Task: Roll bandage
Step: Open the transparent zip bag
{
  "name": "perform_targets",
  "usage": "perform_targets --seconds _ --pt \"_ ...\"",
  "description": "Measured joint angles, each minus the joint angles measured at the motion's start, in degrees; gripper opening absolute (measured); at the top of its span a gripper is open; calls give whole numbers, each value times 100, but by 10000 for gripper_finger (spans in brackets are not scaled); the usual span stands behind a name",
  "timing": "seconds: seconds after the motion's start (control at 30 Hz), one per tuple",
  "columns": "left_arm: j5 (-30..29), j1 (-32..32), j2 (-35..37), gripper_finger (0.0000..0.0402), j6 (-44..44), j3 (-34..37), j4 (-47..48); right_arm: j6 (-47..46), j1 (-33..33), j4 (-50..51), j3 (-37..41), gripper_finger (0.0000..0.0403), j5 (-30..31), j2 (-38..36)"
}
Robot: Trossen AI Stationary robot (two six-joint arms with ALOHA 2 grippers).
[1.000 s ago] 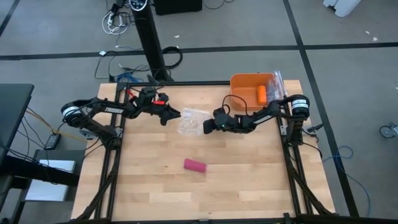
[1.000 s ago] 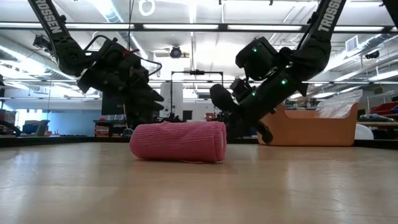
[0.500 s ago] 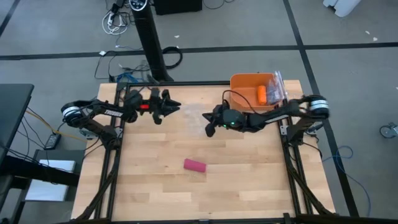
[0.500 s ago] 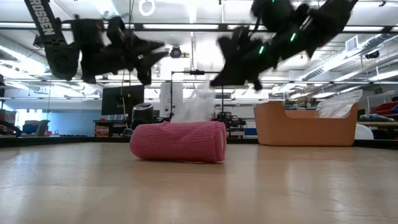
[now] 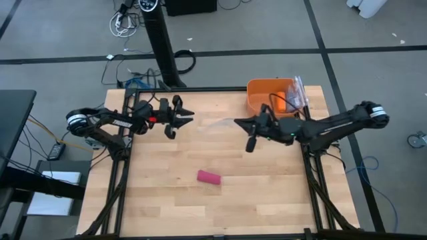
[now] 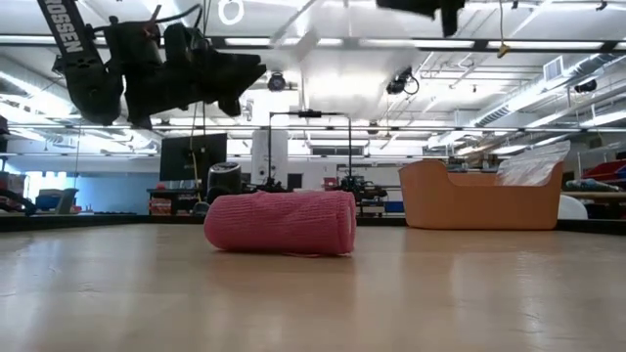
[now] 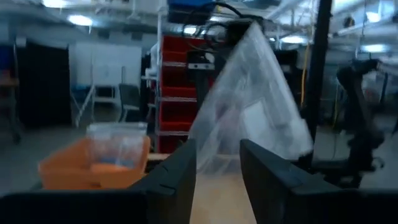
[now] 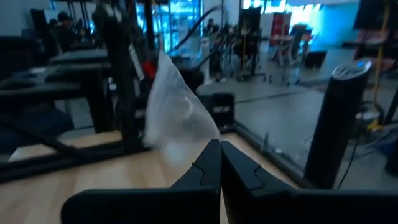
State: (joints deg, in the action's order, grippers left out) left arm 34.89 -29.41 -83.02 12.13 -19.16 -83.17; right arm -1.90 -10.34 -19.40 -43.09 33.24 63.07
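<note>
Pink bandage (image 5: pixel 209 177) sits rolled on the table (image 5: pixel 267 200); I've got the right gripper (image 5: pixel 241 122) pinched on a clear bag (image 8: pixel 175 118), left gripper (image 5: pixel 185 115) spread empty, so bagging looks next.

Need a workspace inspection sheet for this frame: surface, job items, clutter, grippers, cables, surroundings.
Surface: wooden table, bare around the roll.
Job's things: bandage already a stubby pink cylinder, lying on its side, untouched.
Clutter: clear plastic bag held up off the table; orange bin at the far right corner with a small orange roll inside.
Grippers: right gripper shut on the bag; left gripper open, raised near the bag.
Cables: loose cables on the floor beyond the table.
Surroundings: grey floor, black column behind the table.
</note>
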Motion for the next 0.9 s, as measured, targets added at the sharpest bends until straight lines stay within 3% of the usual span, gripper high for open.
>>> perform_targets --seconds 0.37,0.6,0.9 --pt "-274 898 4 131 -1106 -290 56 416 -305 -324 -2 0 609 -324" --pt "-1359 1279 -2 131 -2094 -354 1051 864 -328 -978 -4 0 621 -324" --pt "-1957 1794 4 132 -2288 -475 347 1034 -344 -1254 -4 0 644 -326"
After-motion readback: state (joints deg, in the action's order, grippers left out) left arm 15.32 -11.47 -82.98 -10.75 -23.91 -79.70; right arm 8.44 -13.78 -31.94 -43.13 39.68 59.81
